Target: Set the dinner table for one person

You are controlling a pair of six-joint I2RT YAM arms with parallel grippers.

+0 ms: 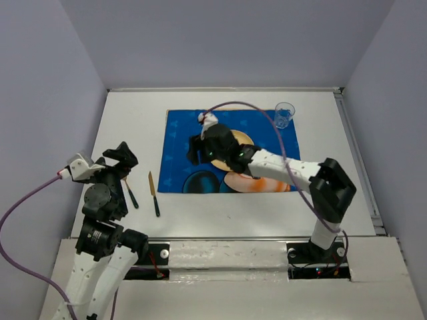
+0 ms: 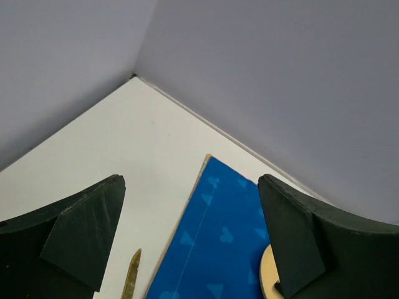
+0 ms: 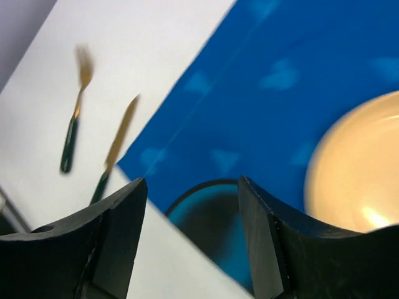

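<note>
Pincers both stand spread and empty, the left pincer left of the blue placemat, the right pincer above it, while the white worktop lies beneath and around that placemat.

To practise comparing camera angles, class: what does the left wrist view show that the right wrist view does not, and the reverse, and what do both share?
Only left wrist: the open left gripper and the far corner where the walls meet. Only right wrist: the open right gripper and the fork. Both: the blue placemat, the knife, the pale plate and the white table.
</note>
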